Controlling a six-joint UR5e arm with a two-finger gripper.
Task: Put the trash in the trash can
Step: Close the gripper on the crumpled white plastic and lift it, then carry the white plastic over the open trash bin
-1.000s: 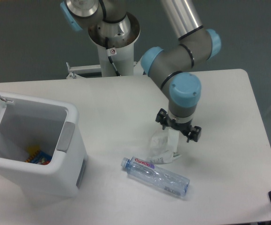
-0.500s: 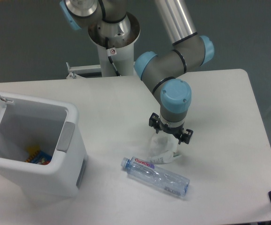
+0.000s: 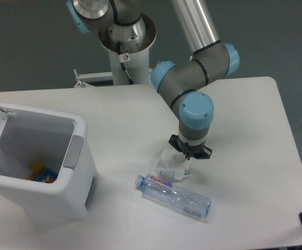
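Camera: gripper [image 3: 184, 162] on plastic wrapper [image 3: 170, 164].

You see a clear glossy plastic bottle [image 3: 174, 195], a crumpled translucent plastic wrapper [image 3: 171, 162], a smooth white plastic bin [image 3: 36, 166], and a matt tabletop [image 3: 244, 130].

Boxy white plastic trash can [image 3: 46, 192], grey latch; clear plastic bottle [image 3: 174, 196], blue cap, red lettering; crumpled white plastic wrapper [image 3: 170, 162].
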